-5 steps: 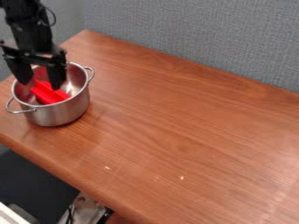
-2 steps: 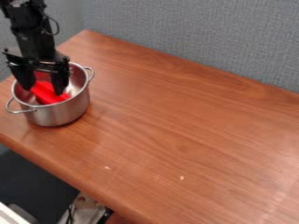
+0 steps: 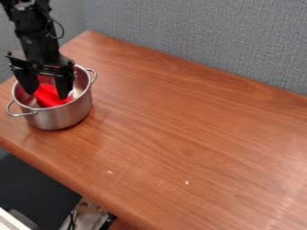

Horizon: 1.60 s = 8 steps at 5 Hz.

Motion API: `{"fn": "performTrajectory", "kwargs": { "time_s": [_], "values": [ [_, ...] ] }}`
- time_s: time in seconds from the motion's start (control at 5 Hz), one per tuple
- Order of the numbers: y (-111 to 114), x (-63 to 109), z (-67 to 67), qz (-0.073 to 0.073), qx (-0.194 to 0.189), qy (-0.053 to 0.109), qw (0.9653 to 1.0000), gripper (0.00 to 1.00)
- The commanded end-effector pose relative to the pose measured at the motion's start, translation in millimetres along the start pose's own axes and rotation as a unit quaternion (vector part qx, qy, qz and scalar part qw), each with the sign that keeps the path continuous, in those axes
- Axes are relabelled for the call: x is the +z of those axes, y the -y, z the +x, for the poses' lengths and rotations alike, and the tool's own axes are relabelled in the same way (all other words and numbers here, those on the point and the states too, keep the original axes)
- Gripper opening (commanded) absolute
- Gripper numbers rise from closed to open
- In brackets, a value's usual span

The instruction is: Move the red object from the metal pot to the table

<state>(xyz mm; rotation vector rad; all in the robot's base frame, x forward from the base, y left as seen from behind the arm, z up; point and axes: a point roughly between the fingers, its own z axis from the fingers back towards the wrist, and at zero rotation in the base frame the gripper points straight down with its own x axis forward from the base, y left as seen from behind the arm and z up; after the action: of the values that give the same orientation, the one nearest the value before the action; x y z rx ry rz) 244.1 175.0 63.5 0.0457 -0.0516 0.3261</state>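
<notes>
Desk scene: pot with red bar, hand above.
At far left, a shiny metal pot (image 3: 50, 101) with two small loop handles stands on the reddish-brown desk (image 3: 180, 117). Inside it lies the red object (image 3: 48, 93), leaning against the wall. The black hand (image 3: 39, 79) points down into the pot, fingers spread wide on either side of the red object, gripping nothing. Grey wall (image 3: 204, 36) behind.
</notes>
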Motion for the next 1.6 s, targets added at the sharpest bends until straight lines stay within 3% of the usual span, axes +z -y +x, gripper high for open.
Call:
{"fn": "performTrajectory", "kwargs": {
  "time_s": [0.0, 1.4],
  "values": [
    [-1.7, 10.4, 11.3, 0.011, -0.005, 0.02, 0.9997, 1.0],
    [-3.2, 12.5, 20.3, 0.02, 0.0, 0.027, 0.9994, 1.0]
  ]
}}
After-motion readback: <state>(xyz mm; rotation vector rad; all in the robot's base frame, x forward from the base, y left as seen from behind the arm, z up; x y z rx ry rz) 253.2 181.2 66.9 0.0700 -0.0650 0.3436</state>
